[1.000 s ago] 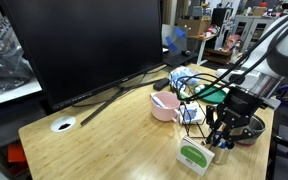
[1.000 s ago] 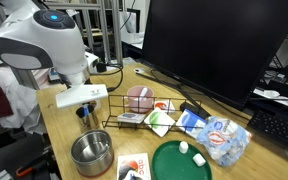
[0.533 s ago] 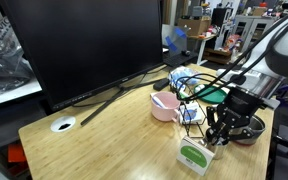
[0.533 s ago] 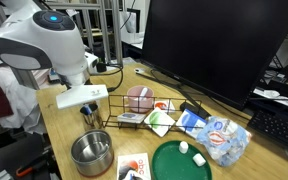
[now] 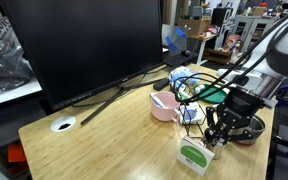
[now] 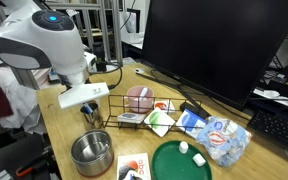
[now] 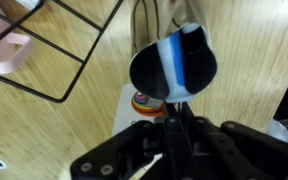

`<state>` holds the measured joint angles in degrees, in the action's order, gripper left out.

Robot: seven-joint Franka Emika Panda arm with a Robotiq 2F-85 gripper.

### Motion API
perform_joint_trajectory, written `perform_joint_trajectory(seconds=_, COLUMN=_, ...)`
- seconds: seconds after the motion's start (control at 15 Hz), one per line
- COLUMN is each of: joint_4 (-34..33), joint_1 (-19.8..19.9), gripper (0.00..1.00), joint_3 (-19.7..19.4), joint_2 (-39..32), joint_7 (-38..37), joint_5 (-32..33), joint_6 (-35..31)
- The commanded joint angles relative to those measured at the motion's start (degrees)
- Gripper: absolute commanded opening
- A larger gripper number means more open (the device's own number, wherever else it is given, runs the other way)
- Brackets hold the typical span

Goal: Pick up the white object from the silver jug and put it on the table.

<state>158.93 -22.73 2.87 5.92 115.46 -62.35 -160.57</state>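
**A:** While the arm hangs low over the table [image 5: 104,135], what is shown of the gripper?

**B:** The gripper [image 6: 87,110] is seen with its jaws drawn fully together. It is set down at the jug [image 6: 90,119], near the pot [image 6: 91,152].

**A:** Can the white object be seen?

**B:** It can be made out in one exterior view. In the wrist view, the middle is filled by a blurred dark round shape with a blue and white band [image 7: 174,63]. Whether the white object is pinched between the jaws cannot be told.

**A:** Which step is judged to be in hand?

**B:** The grasp appears to be made, so the lift out of the jug is likely next.

**A:** How is that best done?

**B:** A slow, straight rise is advised, so that the jug is not dragged or tipped by its rim. A firm closure is needed, since so small a piece is easily lost. Bare wood should be chosen, away from the pot and the box [image 5: 194,155]. The piece should be lowered until touching before it is released.
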Motion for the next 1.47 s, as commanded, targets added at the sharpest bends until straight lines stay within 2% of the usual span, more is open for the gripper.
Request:
perform_joint_trajectory(seconds=0.0, joint_4=-0.04, joint_1=-0.36, gripper=0.02, joint_3=0.15, joint_2=1.81, joint_7=4.78, joint_5=-3.33, joint_6=0.92)
perform_joint_trajectory(seconds=0.53, joint_4=0.10, joint_1=-1.26, gripper=0.02, joint_3=-0.47, joint_2=6.95, joint_7=17.82, joint_5=-14.55, joint_6=4.23)
perform_joint_trajectory(seconds=0.67, joint_4=-0.03, joint_1=-1.13, gripper=0.02, joint_3=0.32, joint_2=7.31, joint_7=18.16, joint_5=-17.29, joint_6=2.10)
perform_joint_trajectory(seconds=0.93, joint_4=-0.02, joint_1=-1.26, gripper=0.02, joint_3=2.52, joint_2=7.26, joint_7=15.72, joint_5=-17.37, joint_6=-3.97)
perform_joint_trajectory(seconds=1.2, joint_4=0.06, joint_1=-0.91, gripper=0.02, joint_3=7.96, joint_2=3.62, joint_7=7.29, joint_5=-16.19, joint_6=-18.39)
perform_joint_trajectory(seconds=1.4, joint_4=0.67, joint_1=-0.87, gripper=0.02, joint_3=11.95, joint_2=-1.21, joint_7=3.48, joint_5=-18.91, joint_6=-29.44)
